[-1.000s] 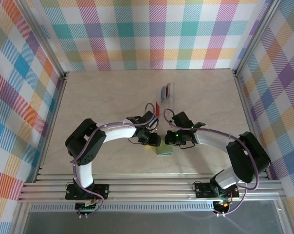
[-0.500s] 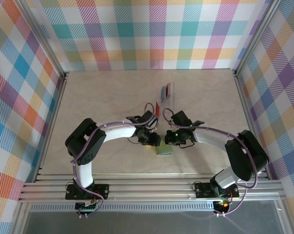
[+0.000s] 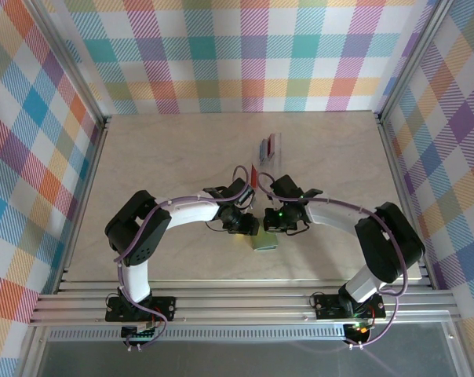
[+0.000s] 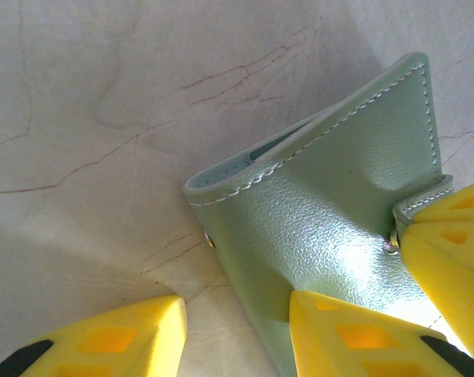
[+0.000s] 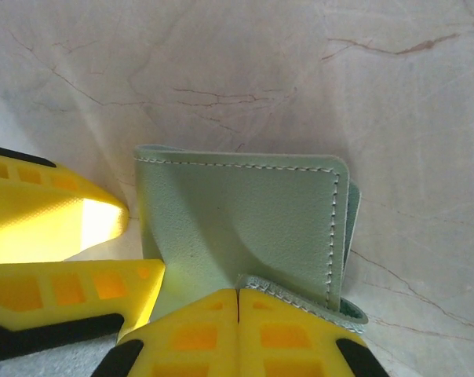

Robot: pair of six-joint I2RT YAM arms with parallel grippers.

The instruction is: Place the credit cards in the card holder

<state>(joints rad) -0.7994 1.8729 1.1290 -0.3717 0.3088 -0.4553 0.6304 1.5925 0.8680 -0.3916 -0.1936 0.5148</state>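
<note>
listing what i have on my screens from the rig.

- card holder (image 3: 264, 243): sage-green stitched wallet, on the bench (image 3: 166, 157) near its front edge, just ahead of both wrists. in the left wrist view (image 4: 323, 228) it stands part-open like a tent, pale lining showing at the fold. in the right wrist view (image 5: 237, 212) its front flap is creased and drawn toward the fingertips.
- right gripper (image 5: 237, 294): fingers pressed tight together. the end of the clasp tab looks nipped at their seam, and the tab runs off to one side. from the left wrist i see these same fingers (image 4: 449, 259) meeting the tab by its snap. overhead it sits at the holder's far edge (image 3: 270, 229).
- left gripper (image 4: 237, 314): fingers partly apart, gripping nothing. one finger (image 4: 119, 338) is over bare bench, apart from the wallet's edge. the other (image 4: 355, 330) overlaps the green cover; i cannot tell if it touches. overhead it is just left of the holder (image 3: 249, 228).
- credit cards (image 3: 268, 146): red and blue edges, standing together well back on the bench, too small for detail.
- red card (image 3: 253, 174): a thin red sliver between that group and the wrists.
</note>
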